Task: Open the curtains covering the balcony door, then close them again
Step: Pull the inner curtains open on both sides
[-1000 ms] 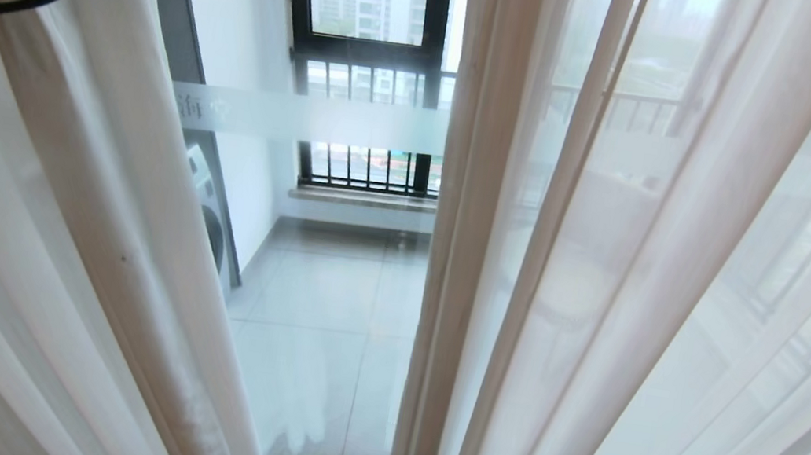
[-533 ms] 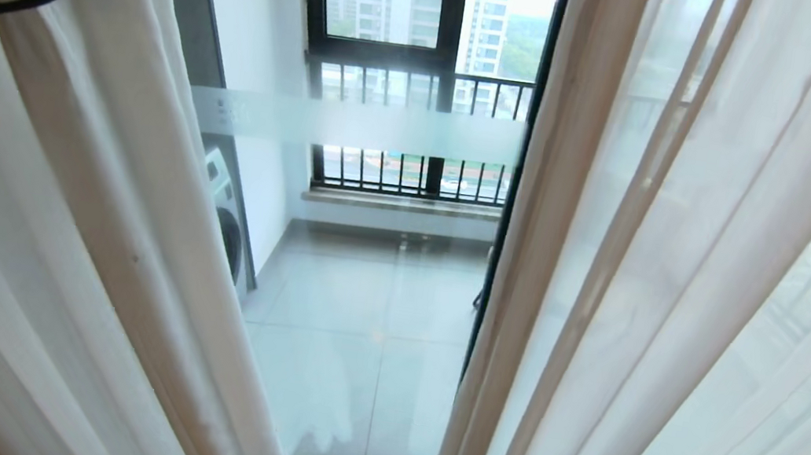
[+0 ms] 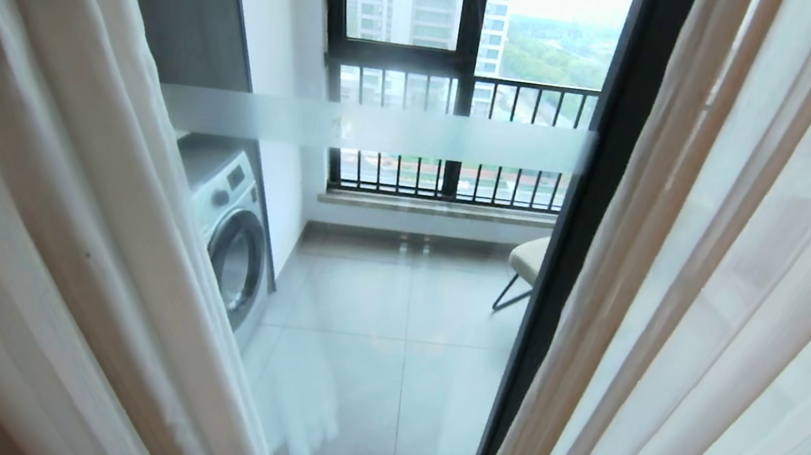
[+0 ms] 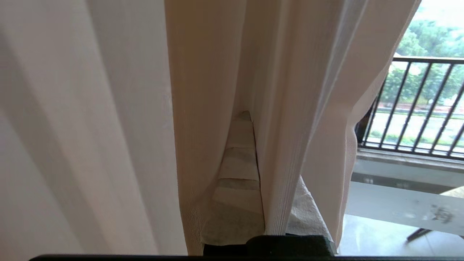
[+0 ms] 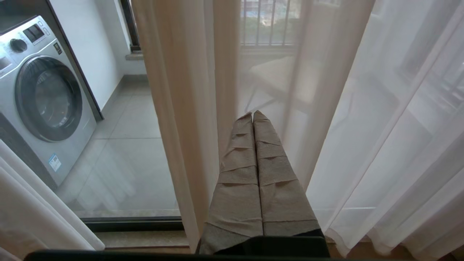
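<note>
Both grippers pressed shut among the sheer curtains, with a gap open on the balcony door.

The left gripper (image 4: 243,119) has its taped fingers together, tucked into a fold of the white sheer curtains (image 3: 94,239), which hang over it and are pinched between the fingers. The right gripper (image 5: 253,115) also has its fingers (image 5: 239,174) closed together, the tips pinching the right sheer panel (image 5: 362,127). Between the two panels the balcony door (image 3: 588,229) shows clear glass in a thick black frame, with a frosted white band (image 3: 387,130) across it; its small writing cannot be read. Behind the glass a silver washing machine (image 5: 40,94) stands at the left, with a small blue sticker (image 5: 54,162) that is not legible, and a chair (image 3: 525,264) at the right.
</note>
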Robot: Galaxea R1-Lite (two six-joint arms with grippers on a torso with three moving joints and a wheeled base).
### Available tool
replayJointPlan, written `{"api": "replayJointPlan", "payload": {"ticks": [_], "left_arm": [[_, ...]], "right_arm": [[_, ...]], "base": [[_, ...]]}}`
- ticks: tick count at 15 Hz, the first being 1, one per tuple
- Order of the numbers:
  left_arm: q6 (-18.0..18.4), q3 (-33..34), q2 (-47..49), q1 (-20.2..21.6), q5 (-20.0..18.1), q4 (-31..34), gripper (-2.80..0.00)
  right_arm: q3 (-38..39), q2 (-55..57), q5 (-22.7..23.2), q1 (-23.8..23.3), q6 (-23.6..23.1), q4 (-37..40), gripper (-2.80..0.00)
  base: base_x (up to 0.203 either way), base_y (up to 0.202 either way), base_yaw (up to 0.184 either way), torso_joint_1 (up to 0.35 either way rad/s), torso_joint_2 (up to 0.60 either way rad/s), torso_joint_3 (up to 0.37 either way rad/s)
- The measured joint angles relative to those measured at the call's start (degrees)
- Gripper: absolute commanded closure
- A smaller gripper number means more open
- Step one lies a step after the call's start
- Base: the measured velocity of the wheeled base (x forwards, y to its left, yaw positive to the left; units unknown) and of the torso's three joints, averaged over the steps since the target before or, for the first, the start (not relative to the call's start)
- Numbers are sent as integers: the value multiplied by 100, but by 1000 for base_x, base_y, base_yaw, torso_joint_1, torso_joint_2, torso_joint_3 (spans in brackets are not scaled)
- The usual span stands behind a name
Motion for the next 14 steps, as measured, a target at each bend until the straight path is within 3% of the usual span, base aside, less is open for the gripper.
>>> {"api": "replayJointPlan", "payload": {"ticks": [14], "left_arm": [[-7,30,30,722,-29,-9,0]], "right_arm": [[0,0,3,0,-1,2,0]], "base": [[0,191,1,2,2,2]]}}
